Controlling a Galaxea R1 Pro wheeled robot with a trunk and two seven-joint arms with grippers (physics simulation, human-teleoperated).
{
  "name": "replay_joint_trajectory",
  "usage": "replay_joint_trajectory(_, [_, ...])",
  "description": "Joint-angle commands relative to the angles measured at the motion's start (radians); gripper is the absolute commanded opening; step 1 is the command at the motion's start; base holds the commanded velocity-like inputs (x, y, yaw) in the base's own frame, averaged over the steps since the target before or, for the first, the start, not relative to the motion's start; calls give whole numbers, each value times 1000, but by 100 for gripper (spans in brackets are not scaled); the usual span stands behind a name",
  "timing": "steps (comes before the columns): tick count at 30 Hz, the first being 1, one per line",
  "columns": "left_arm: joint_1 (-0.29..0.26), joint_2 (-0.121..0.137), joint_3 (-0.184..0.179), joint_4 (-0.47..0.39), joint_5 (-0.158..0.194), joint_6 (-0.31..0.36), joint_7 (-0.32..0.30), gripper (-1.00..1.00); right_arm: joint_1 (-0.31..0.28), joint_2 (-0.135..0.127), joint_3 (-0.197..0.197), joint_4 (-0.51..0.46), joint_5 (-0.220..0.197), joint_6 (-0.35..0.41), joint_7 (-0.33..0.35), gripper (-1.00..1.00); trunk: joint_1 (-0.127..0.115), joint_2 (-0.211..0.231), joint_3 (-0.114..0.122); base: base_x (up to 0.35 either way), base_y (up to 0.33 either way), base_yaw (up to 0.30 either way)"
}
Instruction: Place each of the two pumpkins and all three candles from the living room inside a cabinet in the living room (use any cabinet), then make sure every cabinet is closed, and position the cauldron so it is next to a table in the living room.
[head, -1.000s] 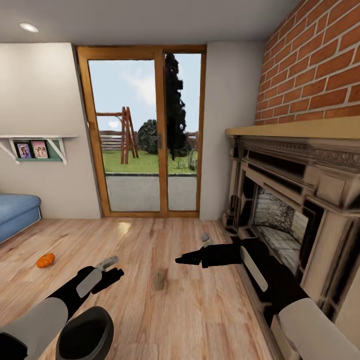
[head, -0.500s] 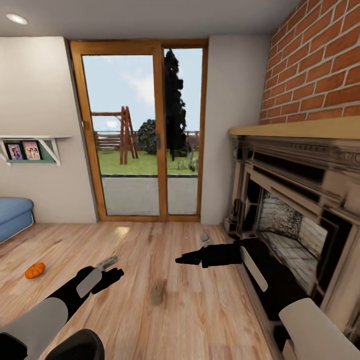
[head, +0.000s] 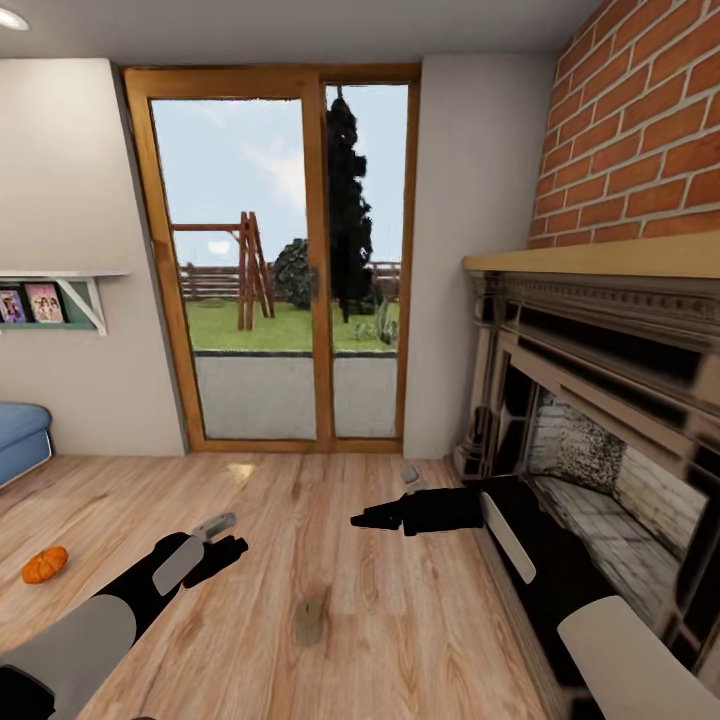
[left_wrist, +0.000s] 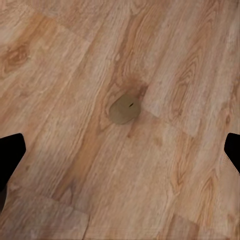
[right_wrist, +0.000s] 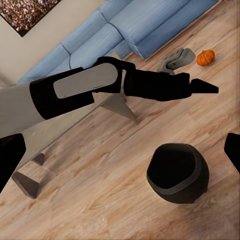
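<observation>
Wooden floor (head: 400, 620) runs to a glass patio door (head: 275, 260), fireplace (head: 600, 420) beside my right arm. Left jaws (head: 222, 540) empty and apart, hovering over a small tan lump (left_wrist: 125, 109) on the boards. Right jaws (head: 375, 518): open, holding nothing. One pumpkin (head: 45, 564) lies well beyond my left jaws. Cauldron (right_wrist: 177, 173) sits on the floor below the left arm, well away from the blue sofa (right_wrist: 120, 30).
</observation>
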Motion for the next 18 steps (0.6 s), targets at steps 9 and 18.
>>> replay_joint_trajectory(9, [-1, 1, -7, -3, 10, 1, 9, 100, -1, -1, 2, -1, -4, 5, 0, 100, 1, -1, -1, 336, 0, 0])
replay_joint_trajectory(18, [-1, 1, -7, -3, 10, 1, 9, 100, -1, -1, 2, 1, -4, 5, -1, 100, 1, -1, -1, 336, 0, 0])
